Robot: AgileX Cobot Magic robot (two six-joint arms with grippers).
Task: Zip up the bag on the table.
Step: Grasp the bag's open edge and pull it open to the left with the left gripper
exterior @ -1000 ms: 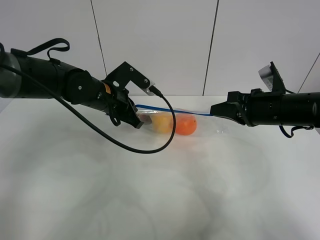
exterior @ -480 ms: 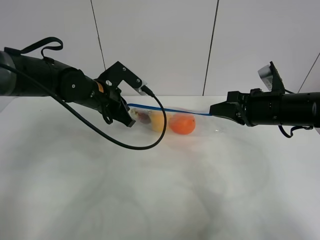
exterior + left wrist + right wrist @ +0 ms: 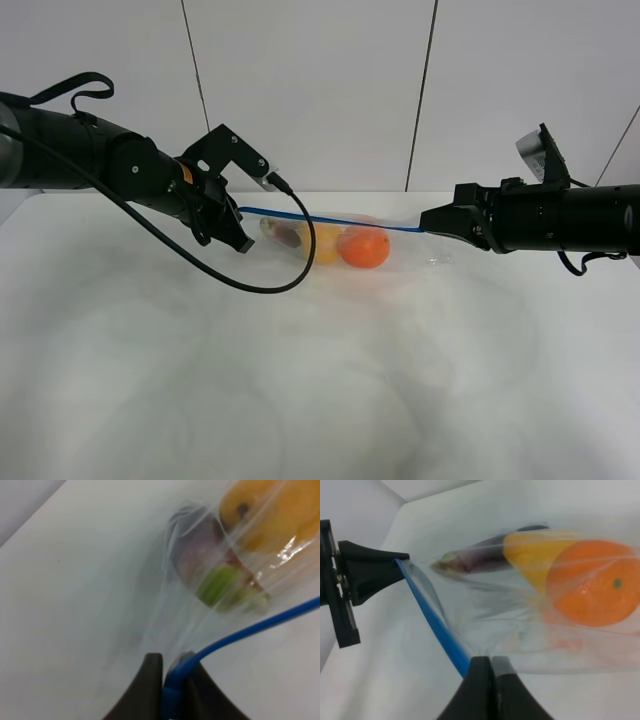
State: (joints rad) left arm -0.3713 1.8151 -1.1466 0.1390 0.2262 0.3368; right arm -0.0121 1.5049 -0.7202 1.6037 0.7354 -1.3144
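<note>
The bag (image 3: 345,246) sits near the table's (image 3: 300,400) far edge, its blue zipper strip (image 3: 330,218) taut. Our left gripper (image 3: 172,669), clamped on the strip, has slid outward past the eggplant (image 3: 200,562); our right gripper (image 3: 490,663) pinches the other end. We judge the zip nearly shut.

Clear bag (image 3: 412,246) carries blue zipper strip (image 3: 330,218); table (image 3: 320,390) is white.
</note>
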